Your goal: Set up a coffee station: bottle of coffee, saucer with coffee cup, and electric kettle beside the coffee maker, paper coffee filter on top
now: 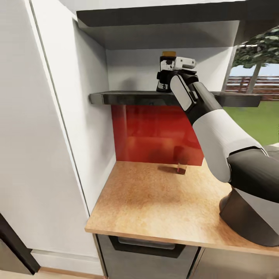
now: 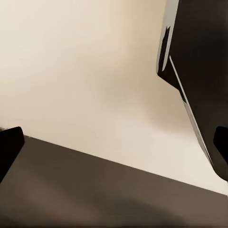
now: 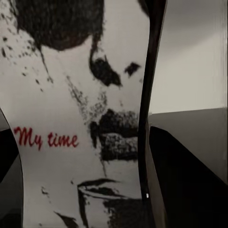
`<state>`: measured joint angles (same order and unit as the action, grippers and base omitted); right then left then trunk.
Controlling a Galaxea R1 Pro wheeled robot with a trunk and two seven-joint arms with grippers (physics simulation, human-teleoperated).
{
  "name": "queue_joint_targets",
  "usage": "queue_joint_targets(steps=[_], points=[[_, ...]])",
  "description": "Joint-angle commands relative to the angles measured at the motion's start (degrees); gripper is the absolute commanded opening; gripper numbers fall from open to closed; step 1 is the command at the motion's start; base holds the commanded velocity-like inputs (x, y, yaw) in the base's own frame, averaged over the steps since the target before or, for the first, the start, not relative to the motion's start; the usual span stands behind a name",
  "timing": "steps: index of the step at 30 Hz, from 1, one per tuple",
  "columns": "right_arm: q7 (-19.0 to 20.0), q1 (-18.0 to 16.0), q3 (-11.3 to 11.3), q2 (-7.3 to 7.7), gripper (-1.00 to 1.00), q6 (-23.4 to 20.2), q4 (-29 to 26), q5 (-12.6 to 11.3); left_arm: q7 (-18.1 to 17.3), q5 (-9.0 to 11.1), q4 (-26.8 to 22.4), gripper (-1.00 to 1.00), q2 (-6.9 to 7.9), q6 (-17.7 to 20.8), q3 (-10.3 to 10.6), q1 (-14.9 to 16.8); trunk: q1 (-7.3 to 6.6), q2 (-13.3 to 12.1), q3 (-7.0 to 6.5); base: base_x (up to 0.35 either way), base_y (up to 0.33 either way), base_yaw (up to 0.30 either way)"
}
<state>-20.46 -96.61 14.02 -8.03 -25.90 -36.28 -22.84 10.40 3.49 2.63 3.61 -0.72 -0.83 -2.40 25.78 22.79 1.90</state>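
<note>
Because the bottle of coffee stands on the kitchen shelf, the right gripper reaches up there; its jaws flank the label, whether clamped I cannot tell.

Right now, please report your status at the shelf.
Right gripper at the bottle of coffee, fingers either side, grip unconfirmed. Bottle on the kitchen shelf. Left gripper state unclear. Small dark item on the countertop below.

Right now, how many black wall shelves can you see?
2. The lower shelf holds the bottle of coffee by the right gripper; the upper shelf is above. Others may be hidden.
</note>
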Motion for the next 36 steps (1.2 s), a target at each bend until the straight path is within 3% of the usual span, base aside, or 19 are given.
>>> queue_joint_targets(steps=[1,5,13,14,27,30,32,36], points=[[-0.63,-0.07,0.31,0.04,-1.00,-0.12,-0.13,-0.62,0.06,0.35,0.00,1.00,0.00,-0.07,-0.05,0.02,0.00,0.13,0.12,-0.336,0.000,0.000],[-0.54,-0.07,0.25,0.03,-1.00,-0.12,-0.64,-0.69,0.06,0.38,0.00,1.00,0.00,-0.07,-0.05,0.02,0.00,0.13,0.12,-0.336,0.000,0.000],[-0.26,-0.07,0.28,-0.04,-1.00,-0.24,-6.72,-1.04,0.09,0.38,-0.07,1.00,0.08,-0.07,-0.05,0.02,0.00,0.13,0.12,-0.304,0.000,0.000],[1.23,-0.07,0.28,-0.05,-1.00,-0.28,-6.94,-1.06,0.09,0.38,-0.08,1.00,0.08,-0.07,-0.05,0.02,0.00,0.13,0.12,-0.059,0.000,0.000],[29.61,-0.07,0.05,0.06,-1.00,-1.62,-8.08,-1.69,0.10,0.38,-0.03,1.00,0.17,-0.13,-0.05,0.02,0.00,0.13,0.12,-0.004,0.000,0.000],[40.94,-0.07,0.04,0.34,-1.00,-4.11,-8.05,-4.09,0.10,0.38,0.00,1.00,0.17,-0.20,-0.05,0.02,0.00,0.13,0.12,0.000,0.000,0.000],[46.47,-0.07,0.04,0.43,-1.00,-4.63,-7.89,-4.60,0.08,0.38,0.00,1.00,0.17,-0.29,-0.05,0.02,0.00,0.13,0.12,0.000,0.000,0.000],[54.40,0.85,0.00,0.54,-1.00,-4.91,-7.60,-4.92,0.10,0.38,-0.03,1.00,0.17,-0.35,-0.05,0.02,0.00,0.13,0.12,0.000,0.000,0.000]])
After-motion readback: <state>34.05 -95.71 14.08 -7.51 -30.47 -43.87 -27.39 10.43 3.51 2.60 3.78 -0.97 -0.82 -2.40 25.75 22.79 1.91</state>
